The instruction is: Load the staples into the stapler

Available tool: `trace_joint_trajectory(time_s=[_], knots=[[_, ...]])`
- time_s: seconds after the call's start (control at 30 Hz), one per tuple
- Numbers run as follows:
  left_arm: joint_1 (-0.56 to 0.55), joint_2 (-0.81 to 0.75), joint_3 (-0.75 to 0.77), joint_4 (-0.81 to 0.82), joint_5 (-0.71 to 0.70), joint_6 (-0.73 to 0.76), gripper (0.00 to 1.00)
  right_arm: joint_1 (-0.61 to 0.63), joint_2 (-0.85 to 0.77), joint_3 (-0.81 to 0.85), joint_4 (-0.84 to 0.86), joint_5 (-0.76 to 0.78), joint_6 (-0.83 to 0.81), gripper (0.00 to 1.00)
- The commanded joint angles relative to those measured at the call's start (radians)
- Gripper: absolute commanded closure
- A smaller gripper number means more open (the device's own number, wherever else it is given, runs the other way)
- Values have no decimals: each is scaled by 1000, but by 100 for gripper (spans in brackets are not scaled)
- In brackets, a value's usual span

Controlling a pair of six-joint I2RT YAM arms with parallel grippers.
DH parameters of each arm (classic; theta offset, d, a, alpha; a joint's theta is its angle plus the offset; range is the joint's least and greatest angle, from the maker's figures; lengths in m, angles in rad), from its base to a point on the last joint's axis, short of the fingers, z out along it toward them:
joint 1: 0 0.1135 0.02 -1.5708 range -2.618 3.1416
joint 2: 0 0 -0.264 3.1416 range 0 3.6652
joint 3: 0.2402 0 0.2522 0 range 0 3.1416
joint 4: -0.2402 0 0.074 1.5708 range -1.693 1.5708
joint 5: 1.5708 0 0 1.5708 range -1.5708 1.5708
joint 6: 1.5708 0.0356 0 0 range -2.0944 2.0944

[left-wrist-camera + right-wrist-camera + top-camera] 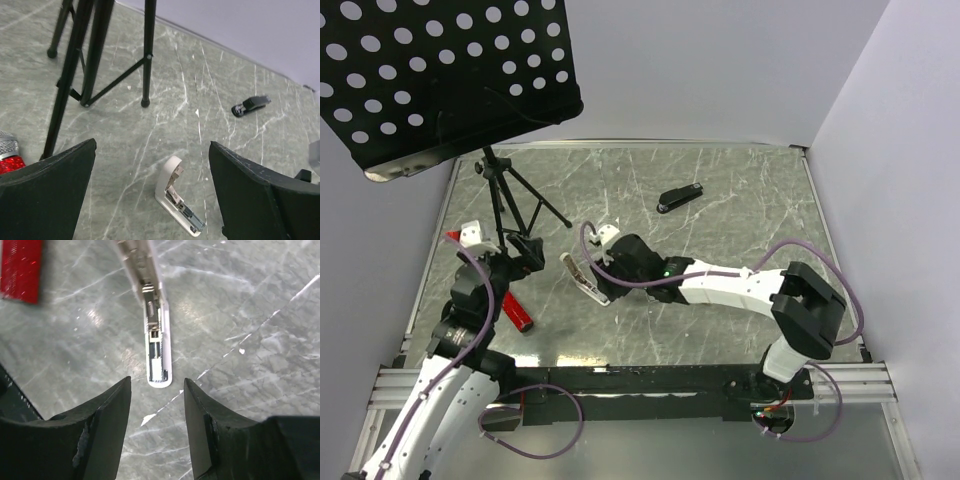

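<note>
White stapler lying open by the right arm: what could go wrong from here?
1. The right pincer hangs empty just off the tip of the white stapler; a nudge could slide it across the smooth table.
2. Whether its open channel is loaded straight cannot be told; closing it blind might jam.

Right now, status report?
Left gripper open, right gripper open, both empty. White stapler open, just ahead of right gripper. Staples in the stapler's channel. Nothing between them.

Robotics lab test cell: robot arms (pixel 730 288) bolted to a metal rail (pixel 860 378) at the bottom of the frame face a grey marble-patterned table (pixel 740 190) boxed in by plain white walls (pixel 720 70). A perforated black panel (pixel 450 70) stands on a tripod (pixel 498 195) at upper left, and purple cables (pixel 800 243) loop around the arms.
</note>
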Motion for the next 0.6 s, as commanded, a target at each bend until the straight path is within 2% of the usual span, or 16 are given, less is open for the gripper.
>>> trace_joint_trajectory(time_s=[0.0,0.2,0.3,0.57], knots=[[4,66,-6,49,80,-11,2,3,-25,-109,177,-57,-49,47],[4,232,30,67,164,-45,4,11,18,-185,287,-81,-31,51],[4,362,63,67,192,-75,6,14,46,-202,338,-78,-29,54],[5,474,91,110,209,-138,18,14,118,-194,390,-91,-59,58]])
